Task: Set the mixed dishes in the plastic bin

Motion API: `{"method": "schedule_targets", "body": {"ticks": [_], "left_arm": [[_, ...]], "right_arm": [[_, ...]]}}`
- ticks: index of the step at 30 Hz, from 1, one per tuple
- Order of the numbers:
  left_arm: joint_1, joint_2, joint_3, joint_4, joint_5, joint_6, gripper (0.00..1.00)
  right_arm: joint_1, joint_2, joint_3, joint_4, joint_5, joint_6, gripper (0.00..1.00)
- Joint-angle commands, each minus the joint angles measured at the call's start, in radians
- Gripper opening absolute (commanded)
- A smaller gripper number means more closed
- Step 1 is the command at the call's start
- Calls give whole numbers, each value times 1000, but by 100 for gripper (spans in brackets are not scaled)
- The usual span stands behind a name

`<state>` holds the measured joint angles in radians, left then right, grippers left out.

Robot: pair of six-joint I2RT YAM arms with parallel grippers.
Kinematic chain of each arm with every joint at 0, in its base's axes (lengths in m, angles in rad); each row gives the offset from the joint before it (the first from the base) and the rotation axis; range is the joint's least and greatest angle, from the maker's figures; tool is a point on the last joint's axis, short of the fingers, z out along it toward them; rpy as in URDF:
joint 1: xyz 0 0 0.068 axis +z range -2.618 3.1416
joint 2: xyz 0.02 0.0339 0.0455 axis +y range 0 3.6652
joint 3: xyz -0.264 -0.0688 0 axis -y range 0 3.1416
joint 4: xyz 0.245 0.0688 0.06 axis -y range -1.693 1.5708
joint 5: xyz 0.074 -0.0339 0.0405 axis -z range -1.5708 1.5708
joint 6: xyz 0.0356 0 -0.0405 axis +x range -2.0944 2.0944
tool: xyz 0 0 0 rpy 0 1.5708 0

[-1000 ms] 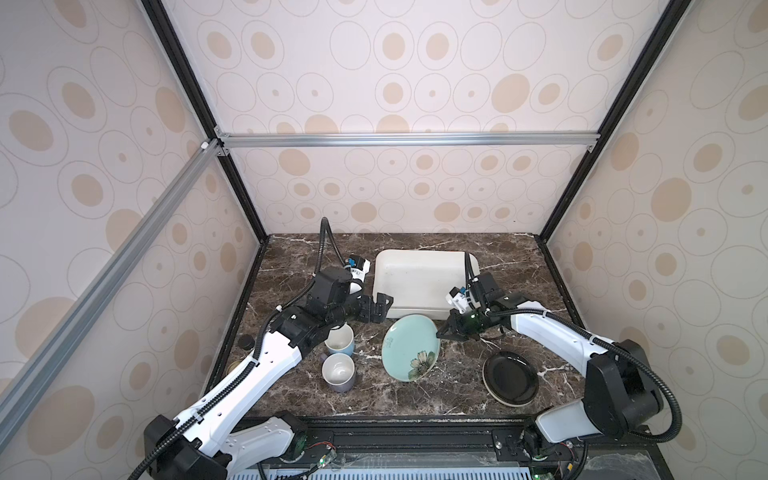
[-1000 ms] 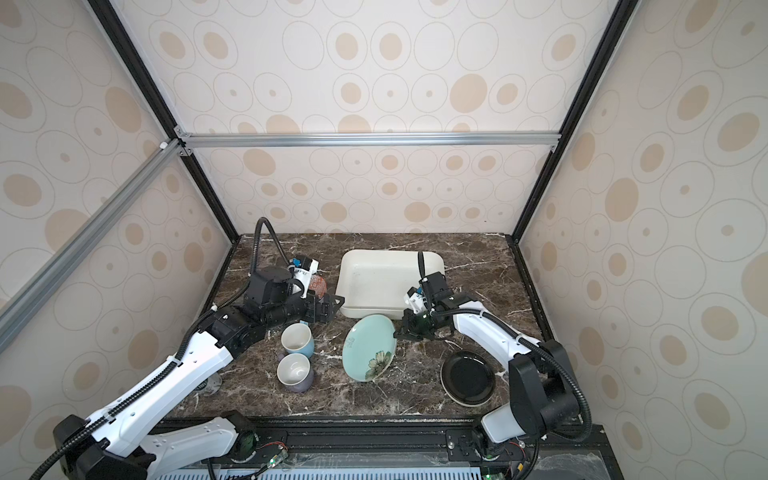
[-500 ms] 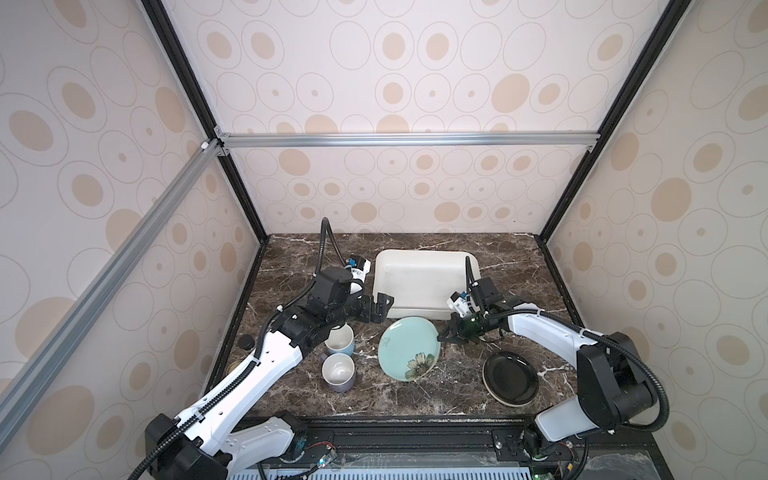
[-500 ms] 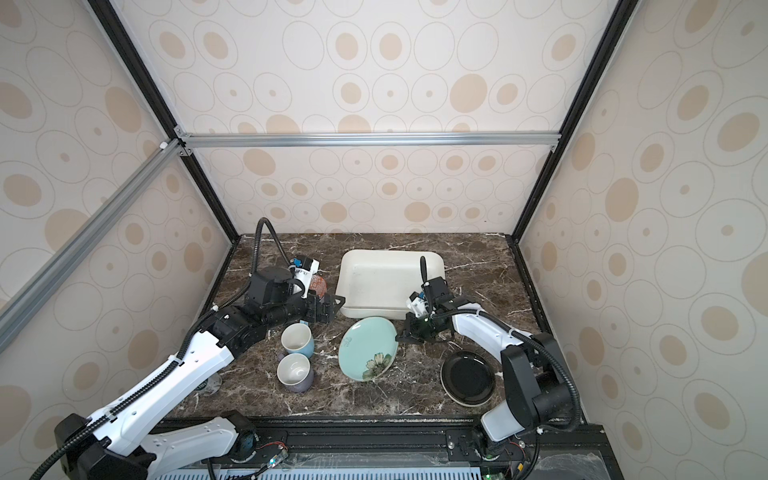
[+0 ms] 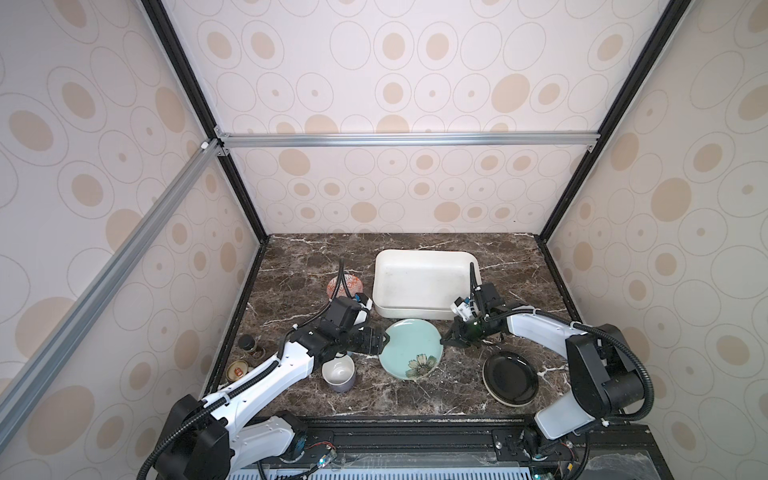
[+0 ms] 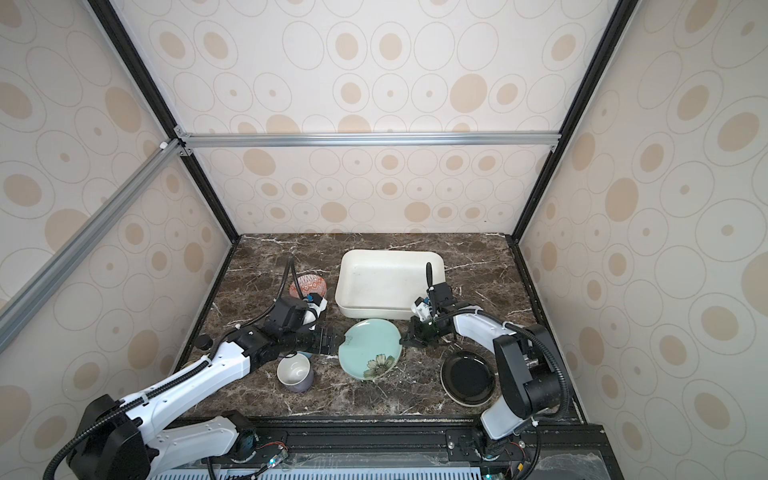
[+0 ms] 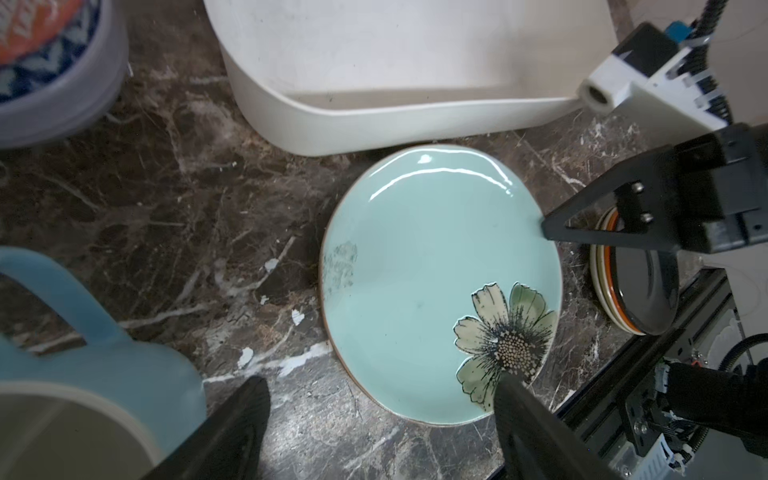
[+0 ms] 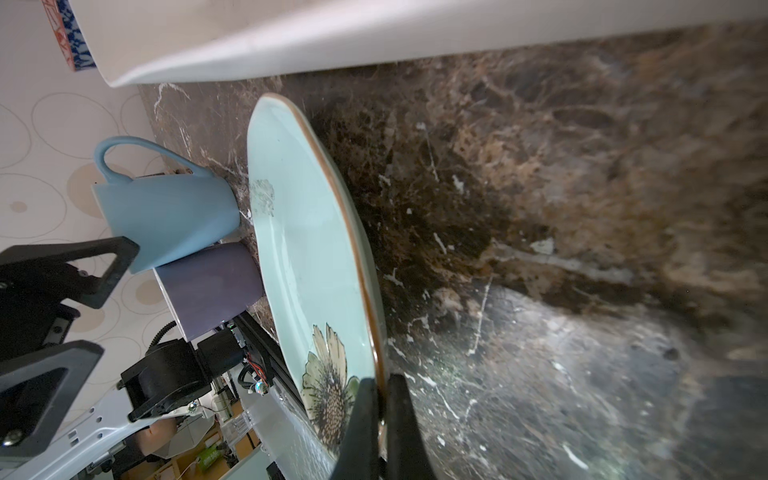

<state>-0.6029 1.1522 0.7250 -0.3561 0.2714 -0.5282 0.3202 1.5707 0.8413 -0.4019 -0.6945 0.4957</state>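
Note:
The teal flower-painted plate (image 5: 409, 347) (image 6: 369, 347) lies just in front of the white plastic bin (image 5: 415, 311) (image 6: 374, 311). My right gripper (image 5: 443, 340) (image 8: 380, 384) is shut on the plate's right rim and holds that side tilted off the table. My left gripper (image 5: 380, 341) (image 7: 379, 384) is open at the plate's left edge. The light-blue mug (image 7: 83, 353) (image 8: 166, 216) sits under the left arm. The lavender-grey mug (image 5: 338, 374), orange-patterned bowl (image 5: 344, 286) and black plate (image 5: 510, 378) stand on the table.
A small dark jar (image 5: 249, 345) and a drink can (image 5: 237, 370) stand by the left wall. The bin is empty inside. The two mugs crowd the plate's left side. The table's front edge and rail run in front of the plate (image 7: 602, 395).
My left gripper has moved forward from the bin's corner to the plate's left edge, its jaws narrowing slightly. The plate, still gripped on the right, has been lowered and lies flatter.

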Motion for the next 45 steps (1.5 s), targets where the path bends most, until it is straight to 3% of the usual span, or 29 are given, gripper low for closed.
{"method": "schedule_targets", "body": {"ticks": [1,6,16,38,45], "left_arm": [[-21,26,25,1,-9,-30,85],[-40,131,65,-2,-1,-17,83],[-50,284,87,34,28,-14,69],[-52,460,147,67,53,18,62],[-55,504,148,132,98,3,44]], "right_arm": [[-29,-7,-16,-6,-9,-17,0],[-35,-18,-31,-5,-11,-28,0],[-73,-12,-38,7,-19,-35,0],[-92,-32,-47,-15,-10,-49,0],[-92,-4,-54,-3,-18,-46,0]]}}
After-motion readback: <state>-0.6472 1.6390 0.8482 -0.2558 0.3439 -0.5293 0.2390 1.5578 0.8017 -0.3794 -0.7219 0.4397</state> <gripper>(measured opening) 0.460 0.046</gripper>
